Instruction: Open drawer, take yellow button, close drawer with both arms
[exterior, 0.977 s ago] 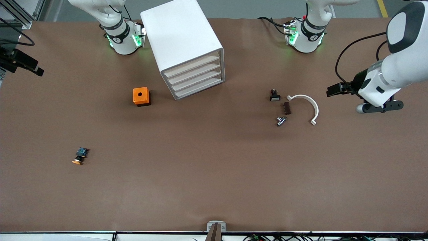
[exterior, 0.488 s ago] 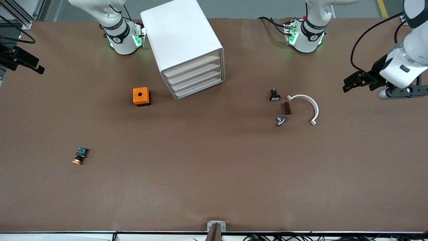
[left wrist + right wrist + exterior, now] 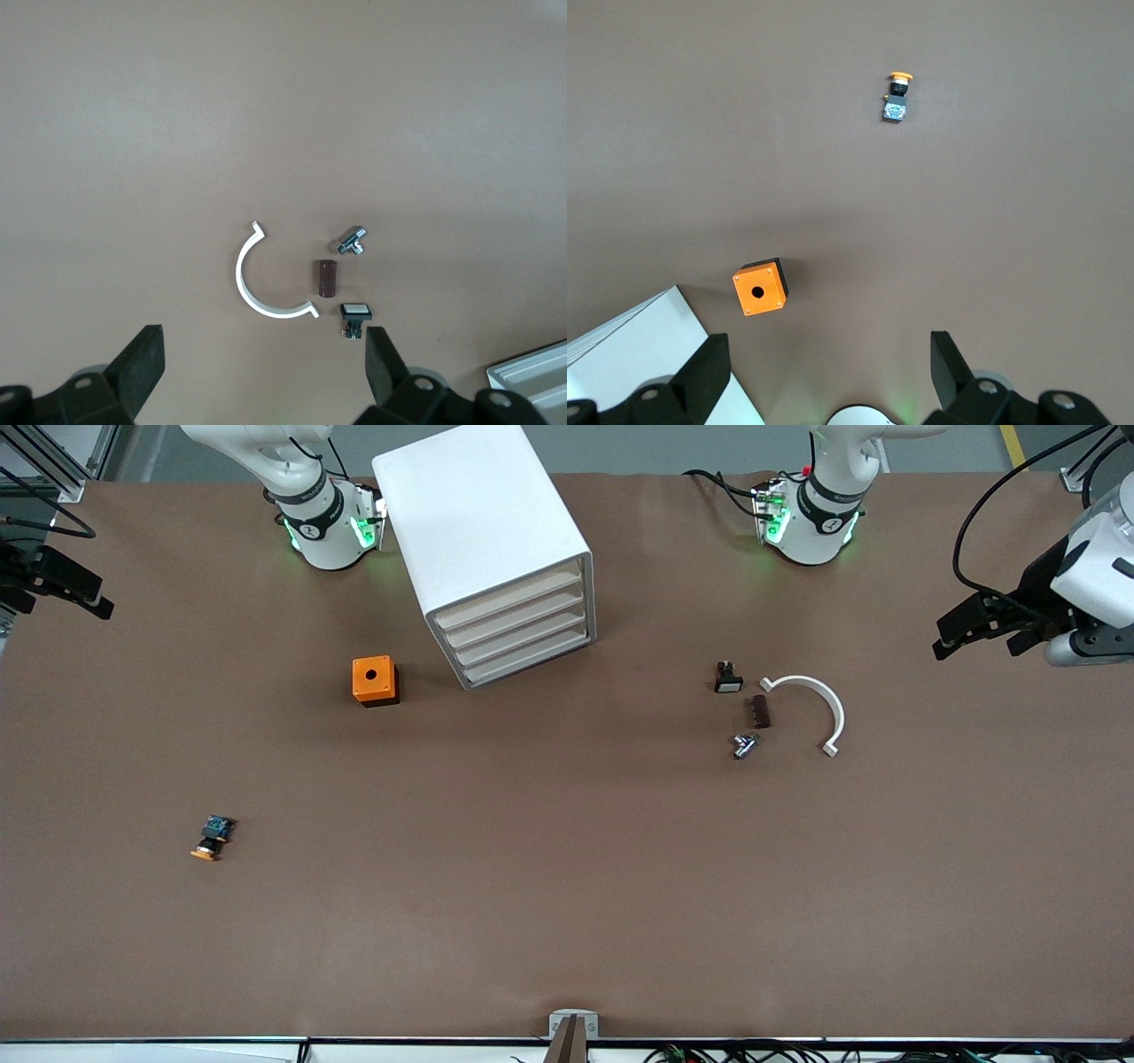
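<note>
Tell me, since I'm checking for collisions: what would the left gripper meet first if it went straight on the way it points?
Probably only bare table. The left gripper, open, points down; the white curved clip lies nearest that line, though depth is unclear.

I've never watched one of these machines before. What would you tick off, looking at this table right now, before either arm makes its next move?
1. All four off-white drawer fronts of the white boxy cabinet shut: ok, flush, none pulled out.
2. Tiny orange-capped push button out of the drawer: ok, it lies on the brown table, nearer the front camera than the orange cube with a hole.
3. Left end effector open and empty: ok, up over the left arm's end of the table.
4. Right end effector open and empty: ok, at the right arm's end.
5. Loose parts clear of the cabinet: ok, the white curved clip and the small pieces beside it lie apart from it.
</note>
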{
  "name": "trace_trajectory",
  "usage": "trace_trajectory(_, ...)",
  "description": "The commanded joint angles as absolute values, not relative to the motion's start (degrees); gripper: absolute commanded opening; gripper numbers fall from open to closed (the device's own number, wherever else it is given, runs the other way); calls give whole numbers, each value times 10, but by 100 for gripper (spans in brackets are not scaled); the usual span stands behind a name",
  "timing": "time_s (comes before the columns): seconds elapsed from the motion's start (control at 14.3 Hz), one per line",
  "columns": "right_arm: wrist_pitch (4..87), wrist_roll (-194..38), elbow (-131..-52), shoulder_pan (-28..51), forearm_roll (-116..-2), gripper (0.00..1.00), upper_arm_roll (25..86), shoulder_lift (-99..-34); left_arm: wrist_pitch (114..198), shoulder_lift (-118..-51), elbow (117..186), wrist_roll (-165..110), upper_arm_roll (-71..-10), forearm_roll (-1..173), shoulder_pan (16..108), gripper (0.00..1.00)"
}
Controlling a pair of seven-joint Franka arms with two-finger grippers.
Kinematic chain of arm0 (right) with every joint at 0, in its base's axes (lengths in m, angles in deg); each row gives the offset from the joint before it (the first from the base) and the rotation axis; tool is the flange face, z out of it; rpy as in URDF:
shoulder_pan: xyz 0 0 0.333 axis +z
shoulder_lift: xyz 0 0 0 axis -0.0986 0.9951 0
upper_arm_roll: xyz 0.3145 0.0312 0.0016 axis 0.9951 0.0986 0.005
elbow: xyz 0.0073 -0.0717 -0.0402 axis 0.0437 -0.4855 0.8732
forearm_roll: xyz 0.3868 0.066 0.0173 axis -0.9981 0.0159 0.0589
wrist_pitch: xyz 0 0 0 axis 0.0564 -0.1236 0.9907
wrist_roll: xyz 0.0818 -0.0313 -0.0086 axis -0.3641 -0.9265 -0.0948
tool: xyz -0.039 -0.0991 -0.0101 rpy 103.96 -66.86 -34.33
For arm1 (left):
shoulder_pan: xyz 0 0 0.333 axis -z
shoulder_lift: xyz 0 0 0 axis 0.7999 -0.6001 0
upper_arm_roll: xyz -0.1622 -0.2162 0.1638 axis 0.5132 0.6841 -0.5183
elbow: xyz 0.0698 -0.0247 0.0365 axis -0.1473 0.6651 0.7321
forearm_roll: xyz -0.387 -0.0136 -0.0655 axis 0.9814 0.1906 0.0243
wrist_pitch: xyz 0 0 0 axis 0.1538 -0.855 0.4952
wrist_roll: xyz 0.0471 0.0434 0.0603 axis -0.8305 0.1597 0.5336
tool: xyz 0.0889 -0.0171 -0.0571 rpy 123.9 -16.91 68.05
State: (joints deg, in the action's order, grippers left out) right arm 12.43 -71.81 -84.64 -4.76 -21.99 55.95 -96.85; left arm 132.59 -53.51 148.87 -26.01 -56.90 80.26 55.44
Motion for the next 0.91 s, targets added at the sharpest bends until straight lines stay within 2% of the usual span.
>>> trace_trajectory(0.0, 120, -734, -854, -49, -218, 100, 558, -977, 1309, -541, 1469, -268, -567, 790, 547, 100)
trace_trajectory(0.84, 129, -733, -851, -47, -243, 100, 559, -979, 1296, -545, 1457, -267, -568, 790, 547, 100)
